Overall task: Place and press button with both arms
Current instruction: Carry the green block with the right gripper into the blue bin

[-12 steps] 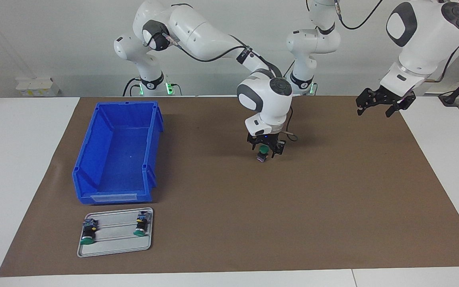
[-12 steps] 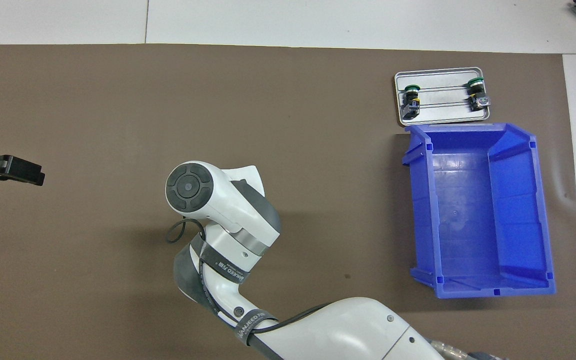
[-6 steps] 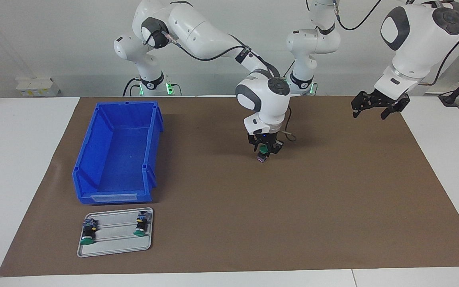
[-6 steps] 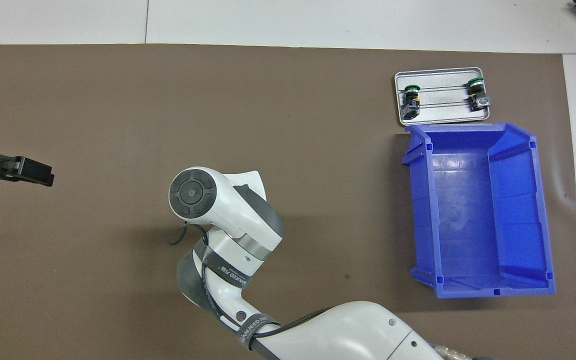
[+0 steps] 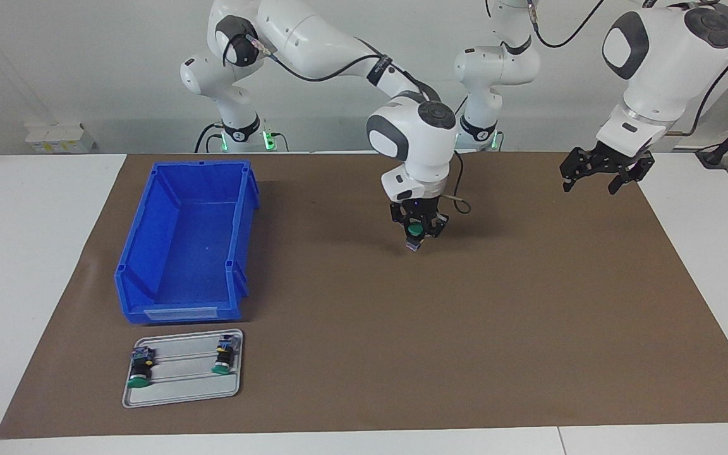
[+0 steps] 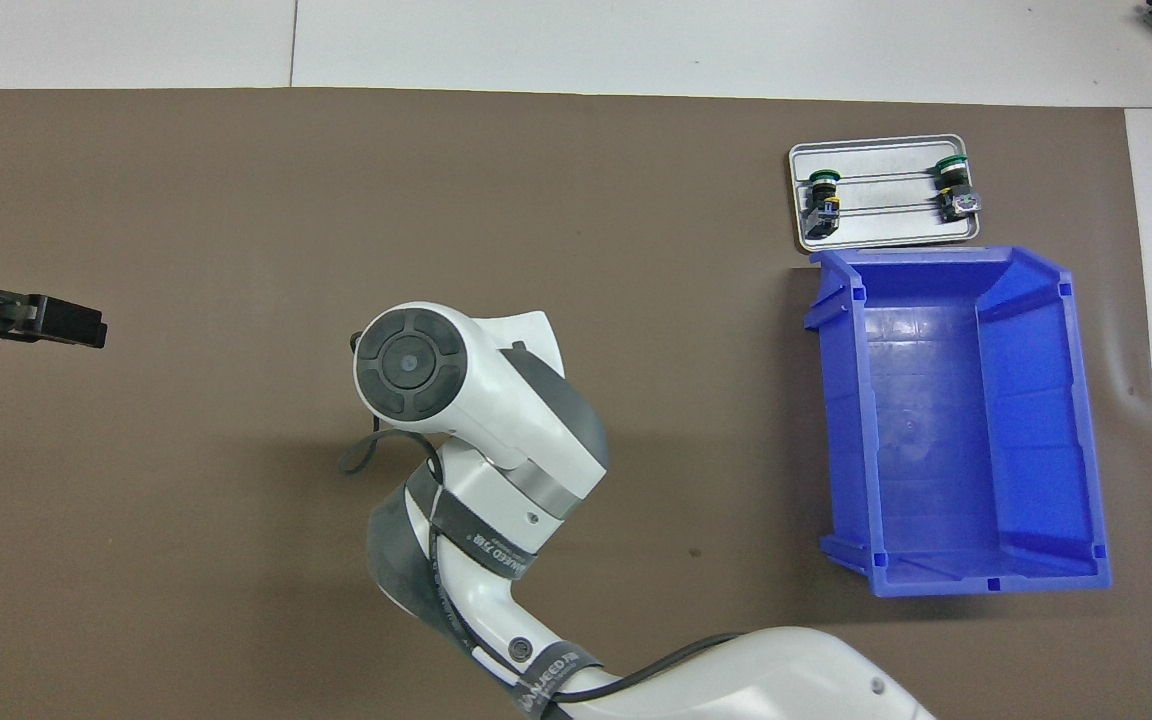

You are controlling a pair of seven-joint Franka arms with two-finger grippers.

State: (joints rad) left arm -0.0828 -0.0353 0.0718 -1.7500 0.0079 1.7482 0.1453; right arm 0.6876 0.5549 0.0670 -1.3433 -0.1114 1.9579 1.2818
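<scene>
Facing view: my right fingers are clamped on the button, green cap between them, its body hanging just over the brown mat at mid-desk. My left fingers hang spread and empty over the mat's edge at the left arm's end. Bare mat lies all around the button. The blue bin and the tray with two more buttons are side by side.

Overhead view: my right wrist hides the button. My left fingers stand at the mat's edge.

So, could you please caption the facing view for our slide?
Right pincer holds a green button at mid-mat; open left pincer hovers aside.
</scene>
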